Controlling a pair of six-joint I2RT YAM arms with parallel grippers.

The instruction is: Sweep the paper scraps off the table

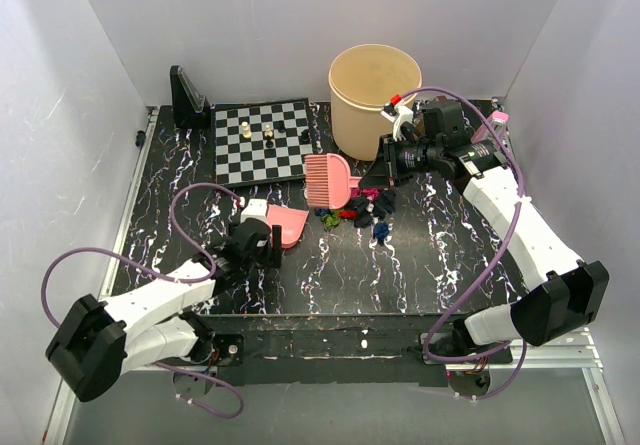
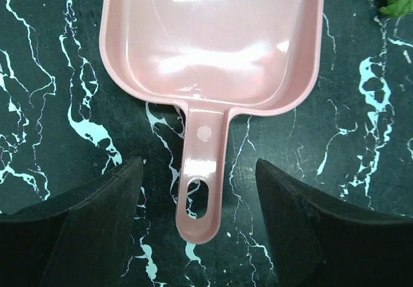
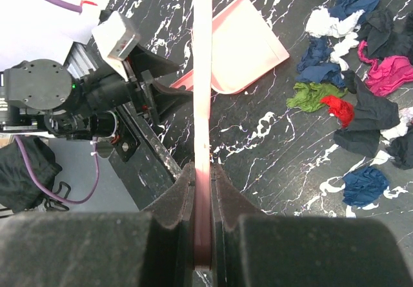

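Right hand (image 3: 203,178) tight around brush handle (image 3: 202,74); left hand (image 2: 197,168) wide open astride dustpan handle (image 2: 205,135).

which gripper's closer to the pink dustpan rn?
Left. The left gripper has its jaws open on either side of the handle of the dustpan. The right gripper is farther off by the bucket, shut on the brush.

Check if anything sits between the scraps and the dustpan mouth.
Nothing visible does. Only bare table separates the scraps from the dustpan; a navy scrap lies nearest its mouth. The right pincer holds the brush.
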